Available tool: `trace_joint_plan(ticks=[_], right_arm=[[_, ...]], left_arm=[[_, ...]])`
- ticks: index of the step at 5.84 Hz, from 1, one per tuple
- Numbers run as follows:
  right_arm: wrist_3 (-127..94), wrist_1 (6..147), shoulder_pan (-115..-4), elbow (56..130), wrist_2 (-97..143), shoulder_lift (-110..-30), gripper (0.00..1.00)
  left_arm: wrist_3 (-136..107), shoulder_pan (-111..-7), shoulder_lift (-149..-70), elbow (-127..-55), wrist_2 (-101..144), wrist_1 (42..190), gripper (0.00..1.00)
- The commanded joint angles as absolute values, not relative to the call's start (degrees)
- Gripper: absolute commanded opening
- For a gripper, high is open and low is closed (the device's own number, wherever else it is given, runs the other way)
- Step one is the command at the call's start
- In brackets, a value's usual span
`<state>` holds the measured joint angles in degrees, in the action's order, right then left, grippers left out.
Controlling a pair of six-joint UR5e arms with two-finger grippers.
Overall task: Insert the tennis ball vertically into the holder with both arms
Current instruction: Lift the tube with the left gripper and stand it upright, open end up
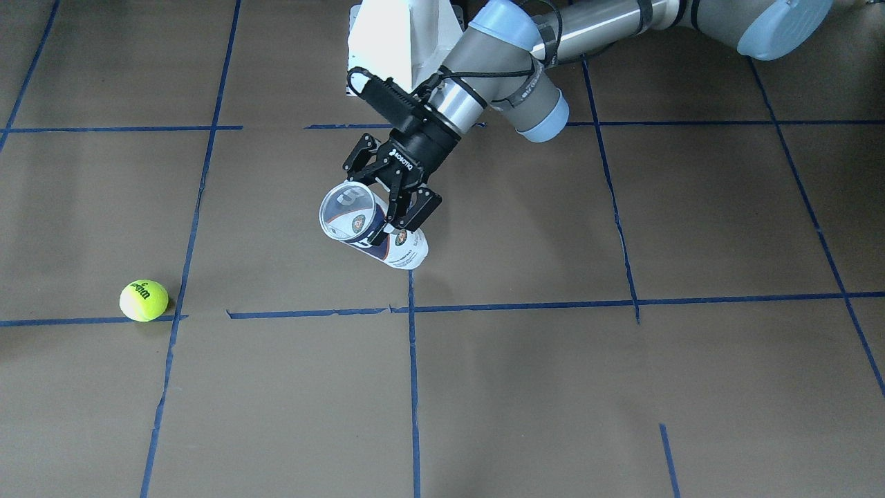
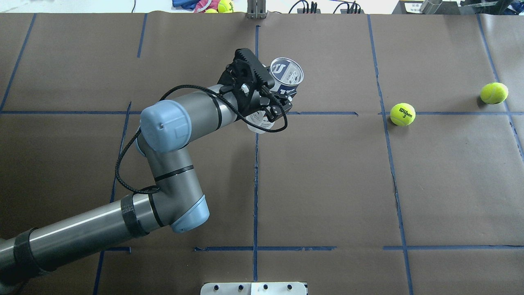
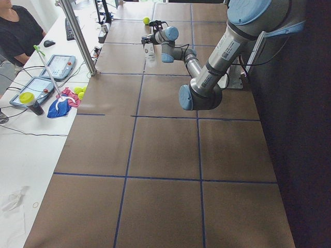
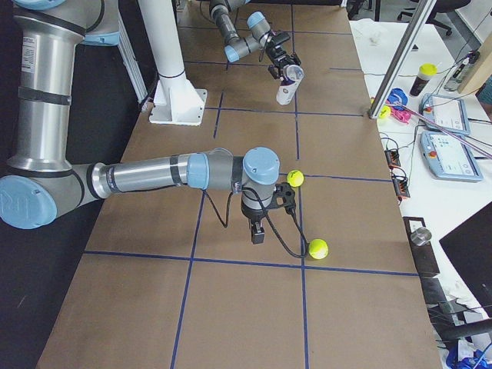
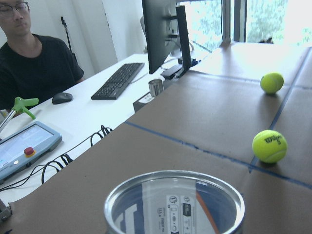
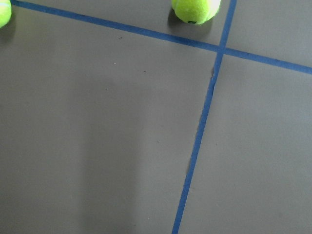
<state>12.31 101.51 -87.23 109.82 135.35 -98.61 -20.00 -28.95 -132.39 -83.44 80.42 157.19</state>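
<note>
Gripping the holder (image 1: 359, 228) mid-body in the left claw (image 1: 399, 206), fingers closed tight on the navy and white label, holding it clear of the desk (image 1: 553, 387). Carrying it tilted, not upright, open metal rim leaning up and away from the wrist, closed end slanting down below the fingers. Peering through the left wrist camera straight over that shiny round rim into an empty clear tube. Spotting the tennis ball (image 2: 403, 114) well apart from the left claw, lying on the desk off toward the robot's right, a second ball (image 2: 494, 93) resting farther out again. Catching the right claw (image 4: 257, 233) only in the side view, hanging near both balls; open or closed, impossible to tell from there. Judging the step in hand as righting the holder: rolling the wrist to point the mouth straight up, squeezing gently, thin clear plastic probably flexing and slick under hard pads. Judging the fit as snug too, fuzzy felt sphere about as wide as the rigid rim, so lining up dead centre over the mouth and lowering straight down, avoiding a snag on the metal lip.
</note>
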Motion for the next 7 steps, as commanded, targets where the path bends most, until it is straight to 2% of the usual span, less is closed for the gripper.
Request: trace_joint_plan(ticks=[1,2,4,7], right_arm=[[12.30,101.51,-84.05,109.86,135.79,-95.29,1.00],[12.39,101.51,-83.94,109.86,135.70,-94.75,1.00],[11.78,101.51,-82.89,109.78,135.62,-93.53,1.00],[3.35,101.51,-77.70,105.76,135.35,-84.67,0.99]], left_arm=[[-21.36,-24.47,-128.69,-81.66,70.46,172.55,0.78],[-21.27,-23.48,-128.76,-77.73,66.92,177.40,0.78],[-21.09,-23.29,-128.67,-76.82,66.71,177.80,0.80],[-21.09,-21.45,-128.58,-74.62,64.78,179.38,0.80]])
